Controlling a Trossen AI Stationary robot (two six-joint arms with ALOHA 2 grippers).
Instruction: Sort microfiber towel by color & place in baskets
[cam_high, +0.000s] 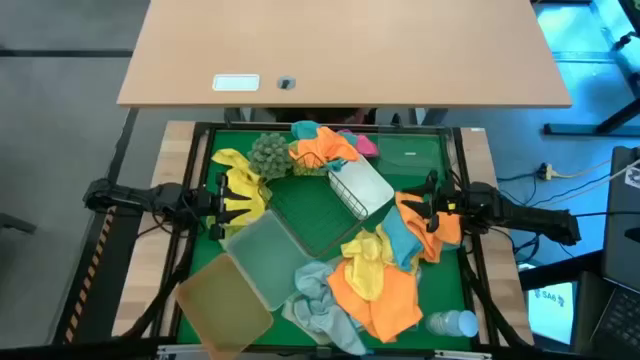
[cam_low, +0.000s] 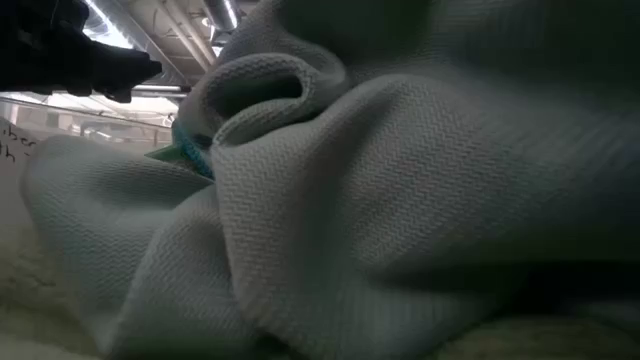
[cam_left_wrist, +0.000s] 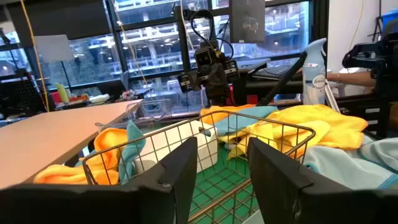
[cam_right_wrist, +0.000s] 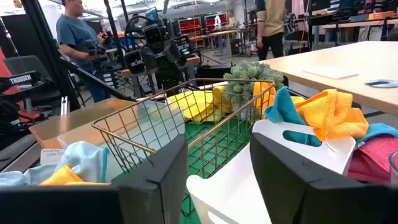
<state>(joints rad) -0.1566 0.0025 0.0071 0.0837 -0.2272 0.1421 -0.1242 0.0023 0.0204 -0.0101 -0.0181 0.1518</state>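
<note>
left gripper (cam_left_wrist: 217, 177): spread, empty, at mat's left edge beside yellow towel (cam_high: 240, 182)
right gripper (cam_right_wrist: 214, 180): spread, empty, at right edge over orange towel (cam_high: 432, 222)
baskets: brown wire basket (cam_high: 322, 215) mid-mat, white basket (cam_high: 362, 186) beside it, frosted basket (cam_high: 262, 255), amber basket (cam_high: 222, 300) front-left corner
towel pile (cam_high: 375, 280): orange, yellow, blue, front-right

A pale folded towel (cam_low: 400, 220) filled the low view, hiding the bench and the right arm. In the high view, the amber basket (cam_high: 225, 305) at 7 o'clock was cut off by the bottom edge.
</note>
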